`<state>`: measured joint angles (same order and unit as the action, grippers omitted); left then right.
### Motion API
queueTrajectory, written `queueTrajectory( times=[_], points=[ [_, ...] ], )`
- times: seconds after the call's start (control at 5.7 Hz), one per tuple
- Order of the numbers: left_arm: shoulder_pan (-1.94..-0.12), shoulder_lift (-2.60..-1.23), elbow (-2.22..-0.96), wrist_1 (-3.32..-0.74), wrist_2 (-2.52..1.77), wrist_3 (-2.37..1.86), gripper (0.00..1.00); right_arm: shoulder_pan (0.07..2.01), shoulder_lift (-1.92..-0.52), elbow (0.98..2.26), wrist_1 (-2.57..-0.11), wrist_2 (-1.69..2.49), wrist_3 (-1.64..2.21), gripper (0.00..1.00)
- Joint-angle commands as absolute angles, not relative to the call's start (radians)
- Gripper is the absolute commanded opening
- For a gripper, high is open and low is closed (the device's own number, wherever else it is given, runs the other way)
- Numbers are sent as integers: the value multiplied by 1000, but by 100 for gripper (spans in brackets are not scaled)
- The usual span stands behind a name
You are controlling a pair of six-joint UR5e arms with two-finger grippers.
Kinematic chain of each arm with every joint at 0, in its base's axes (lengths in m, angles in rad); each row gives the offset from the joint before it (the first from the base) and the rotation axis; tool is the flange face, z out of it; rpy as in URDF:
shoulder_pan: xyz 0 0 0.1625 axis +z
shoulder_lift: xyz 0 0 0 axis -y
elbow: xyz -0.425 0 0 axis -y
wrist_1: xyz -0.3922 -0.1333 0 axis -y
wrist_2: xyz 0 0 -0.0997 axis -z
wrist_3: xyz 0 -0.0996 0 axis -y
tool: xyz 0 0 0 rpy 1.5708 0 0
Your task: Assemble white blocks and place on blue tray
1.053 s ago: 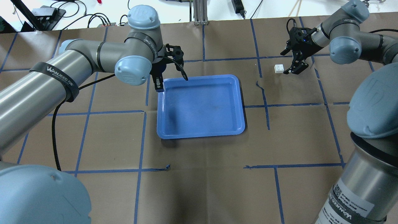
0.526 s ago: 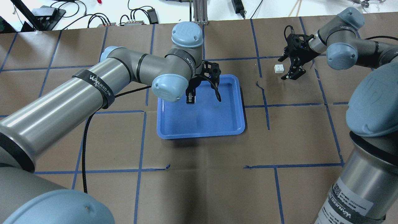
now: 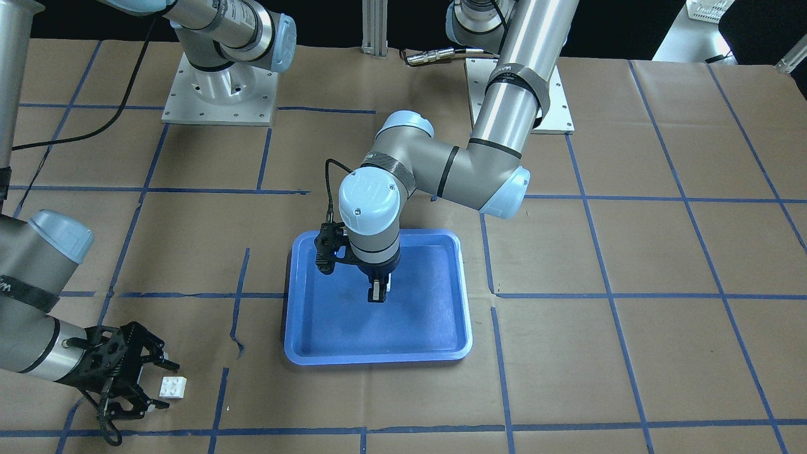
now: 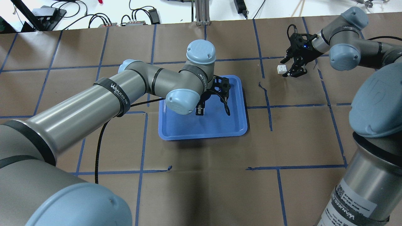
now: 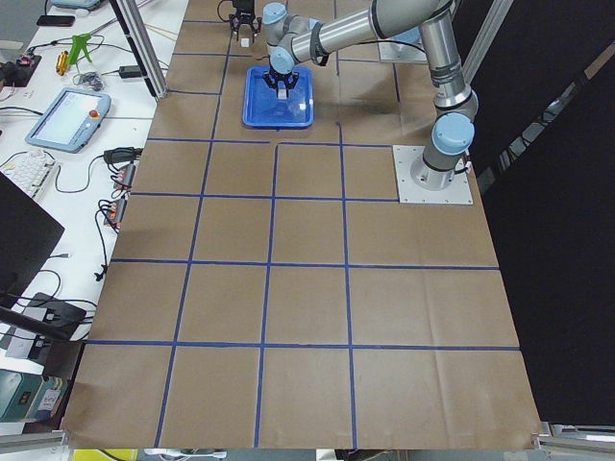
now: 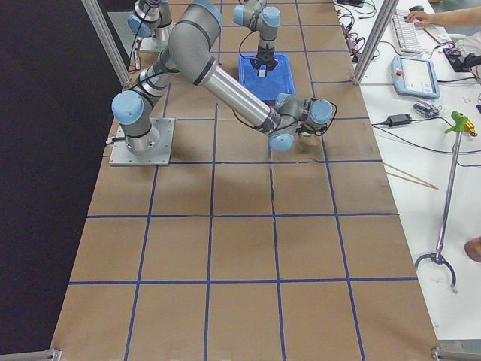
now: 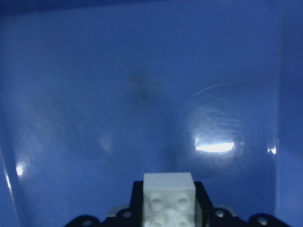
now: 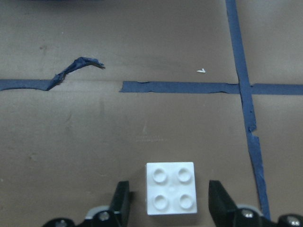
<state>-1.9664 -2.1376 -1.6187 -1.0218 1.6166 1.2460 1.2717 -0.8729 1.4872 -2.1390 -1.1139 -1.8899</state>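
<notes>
Left end effector clenched on a white block over the middle of the blue tray; right end effector closing, fingers either side of the second white block on the bench, well apart from the tray.

The bench is lying under a sheet of brown paper, and blue tape is running across it in a grid of squares. The blue tray is sitting flat on the paper about mid-bench, a little toward the far side. One white block is resting studs up on the paper at the far right, well apart from the tray. Between them a torn strip of tape is curling up. Two metal base plates are sitting on the near side.
</notes>
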Motion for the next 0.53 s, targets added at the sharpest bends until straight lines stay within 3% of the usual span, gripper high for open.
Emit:
queueTrajectory(
  times=[0.0,0.18,0.35],
  points=[
    [-1970,-2141,-1641,-980,1618,1236,20,1272,-873,1483,-2140,-1118,-1888,37],
    [-1970,-2138,-1655,-971,1618,1233,24,1272,-876,1480,-2138,-1121,-1888,33],
    [-1970,-2138,-1661,-974,1618,1232,51,1272,-883,1474,-2138,-1124,-1881,30]
  ],
)
